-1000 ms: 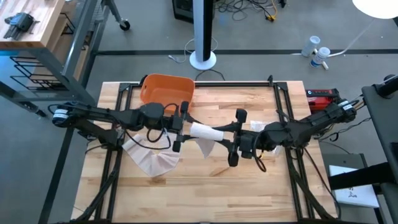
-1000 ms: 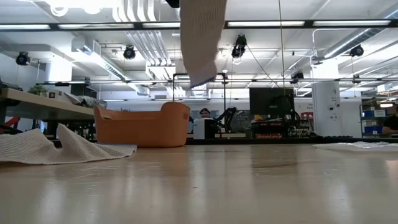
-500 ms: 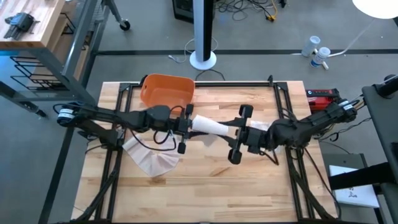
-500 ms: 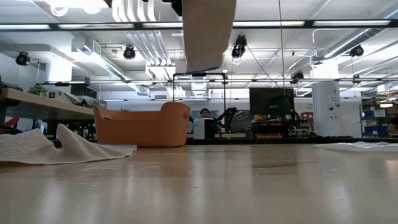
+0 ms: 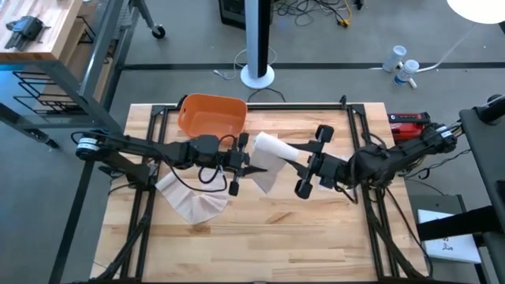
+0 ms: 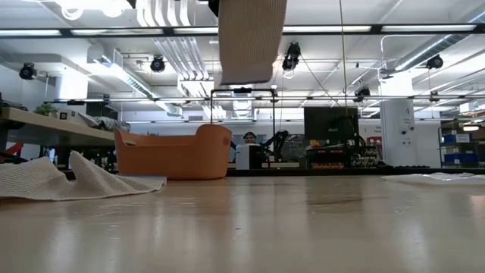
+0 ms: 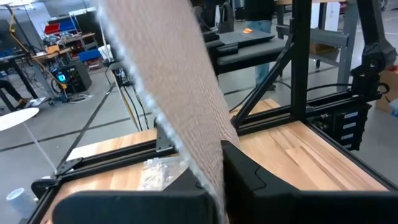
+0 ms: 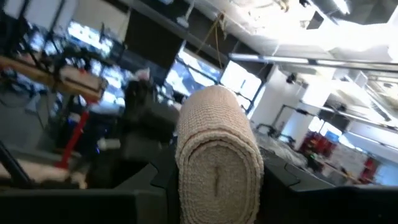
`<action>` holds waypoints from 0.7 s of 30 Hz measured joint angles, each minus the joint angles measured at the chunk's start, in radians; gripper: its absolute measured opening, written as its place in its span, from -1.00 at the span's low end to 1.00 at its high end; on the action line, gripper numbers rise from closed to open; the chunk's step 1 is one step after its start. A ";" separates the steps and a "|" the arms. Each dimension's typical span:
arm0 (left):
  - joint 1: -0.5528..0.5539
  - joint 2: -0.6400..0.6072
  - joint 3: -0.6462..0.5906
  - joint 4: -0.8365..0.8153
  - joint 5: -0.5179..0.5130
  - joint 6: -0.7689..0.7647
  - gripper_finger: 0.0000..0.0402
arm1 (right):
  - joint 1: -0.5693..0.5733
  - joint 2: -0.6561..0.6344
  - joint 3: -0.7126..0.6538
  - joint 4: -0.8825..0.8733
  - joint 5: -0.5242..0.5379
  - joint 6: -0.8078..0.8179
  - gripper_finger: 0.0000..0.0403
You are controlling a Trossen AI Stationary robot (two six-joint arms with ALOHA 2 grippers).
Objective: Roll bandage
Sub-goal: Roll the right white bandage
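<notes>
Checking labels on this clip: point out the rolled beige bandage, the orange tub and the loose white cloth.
rolled beige bandage (image 8: 217, 163), right wrist view, spiral end face
orange tub (image 5: 211, 115), high view, inside floor
loose white cloth (image 5: 191, 203), high view, crumpled middle

**Woven cloth over pale wood**

The bandage (image 8: 217, 165) is showing a coarse, matt, ribbed weave, its loose edge (image 7: 163, 118) fraying slightly. The wooden table (image 5: 260, 244) is looking smooth with a soft sheen. Behind the left gripper (image 5: 237, 163), the orange tub (image 5: 211, 115) is appearing to be smooth matt plastic. Crumpled cloth (image 5: 192, 203) beneath that arm is looking similarly woven.
</notes>
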 joint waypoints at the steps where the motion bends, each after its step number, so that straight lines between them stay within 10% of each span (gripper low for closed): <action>1: 0.000 -0.006 0.000 -0.001 0.000 0.000 -1.00 | 0.000 -0.001 0.000 -0.013 0.007 0.000 -0.39; 9: -0.001 -0.035 -0.002 -0.057 0.001 0.025 -0.82 | 0.000 0.012 0.000 -0.130 -0.012 0.027 -0.39; 21: -0.002 -0.141 -0.002 -0.147 -0.037 0.319 0.01 | 0.000 -0.001 0.003 -0.304 -0.103 0.134 -0.39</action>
